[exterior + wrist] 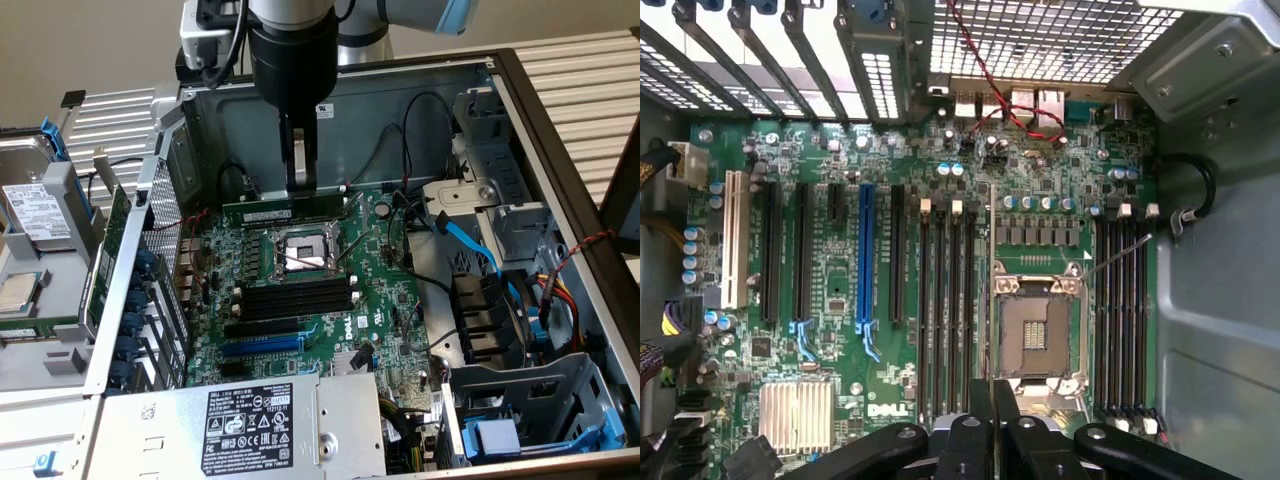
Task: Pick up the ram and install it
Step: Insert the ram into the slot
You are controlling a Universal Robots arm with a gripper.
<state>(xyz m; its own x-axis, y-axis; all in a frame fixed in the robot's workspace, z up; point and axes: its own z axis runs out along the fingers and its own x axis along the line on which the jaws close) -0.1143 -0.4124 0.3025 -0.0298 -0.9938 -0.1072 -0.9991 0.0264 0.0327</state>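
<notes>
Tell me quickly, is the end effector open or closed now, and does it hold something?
End effector: closed, holding the long narrow green circuit-board ram stick.

Plain beige wall (90, 45) behind; ribbed pale metal tabletop (585, 75) at exterior view's right and left; soft even light.

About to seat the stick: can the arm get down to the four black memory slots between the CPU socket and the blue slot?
Probably yes. The pincer, shut on the ram, hangs above the open motherboard; those memory slots stand empty with no cable across them. The blue cable lies well aside.
</notes>
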